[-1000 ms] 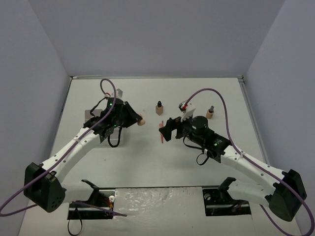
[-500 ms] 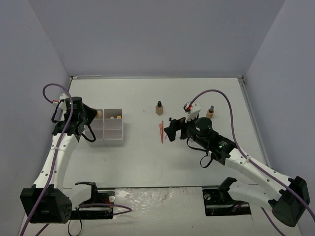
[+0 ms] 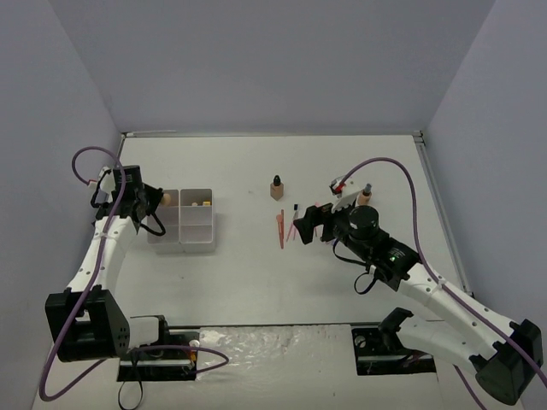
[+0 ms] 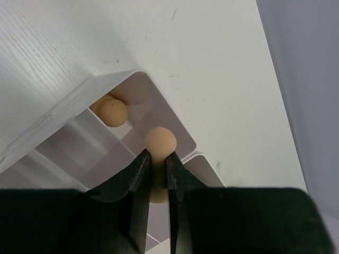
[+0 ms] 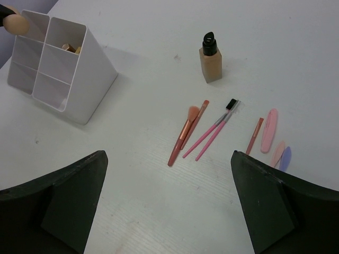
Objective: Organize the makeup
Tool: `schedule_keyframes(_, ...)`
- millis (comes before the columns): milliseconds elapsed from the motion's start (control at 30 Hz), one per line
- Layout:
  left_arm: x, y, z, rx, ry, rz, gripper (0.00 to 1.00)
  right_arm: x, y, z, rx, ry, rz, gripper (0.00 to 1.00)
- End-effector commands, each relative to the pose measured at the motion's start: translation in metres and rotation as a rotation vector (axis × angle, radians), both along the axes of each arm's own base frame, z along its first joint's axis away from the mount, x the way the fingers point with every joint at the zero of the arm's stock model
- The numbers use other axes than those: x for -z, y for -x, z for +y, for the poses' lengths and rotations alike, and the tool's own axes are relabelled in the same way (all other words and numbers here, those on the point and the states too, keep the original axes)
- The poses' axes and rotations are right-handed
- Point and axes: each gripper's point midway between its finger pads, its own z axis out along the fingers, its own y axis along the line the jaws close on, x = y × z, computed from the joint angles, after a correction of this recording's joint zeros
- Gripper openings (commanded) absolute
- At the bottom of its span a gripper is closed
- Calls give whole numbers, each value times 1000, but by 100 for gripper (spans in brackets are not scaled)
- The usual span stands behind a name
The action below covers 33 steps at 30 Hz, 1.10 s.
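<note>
Makeup lies loose about the middle of the white worktop: a pink brush with a peach tip, two thin pink wands side by side, one of them black-tipped, a reddish stick, then a flat pink stick, a peach stick and a lilac stick close together. A tan bottle with a black cap stands upright toward the far edge, apart from them, and a second small bottle stands nearer the right edge. A white compartmented organizer sits near the left edge; one compartment holds a peach sponge, another holds tan and gold things too small to name. The left arm reaches over the organizer's far-left corner, and the left hand slants down to the right, its fingers pinching a second peach sponge just above the rim; whether that sponge touches the box I cannot tell. The right hand hovers above the loose sticks with its fingers spread wide, holding nothing.
</note>
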Motion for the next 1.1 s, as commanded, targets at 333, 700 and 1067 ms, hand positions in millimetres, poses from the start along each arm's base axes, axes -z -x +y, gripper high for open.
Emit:
schedule_keyframes(333, -20, -28, 4, -42, 47, -92, 33, -14, -5, -15, 56, -17, -57, 100)
schedule_keyframes(700, -20, -25, 4, -43, 63, -88, 42, -13, -4, -15, 53, -16, -55, 100)
schedule_keyframes(1067, -63, -9, 3, 105, -102, -132, 70, 8, -18, -41, 227, 38, 25, 98)
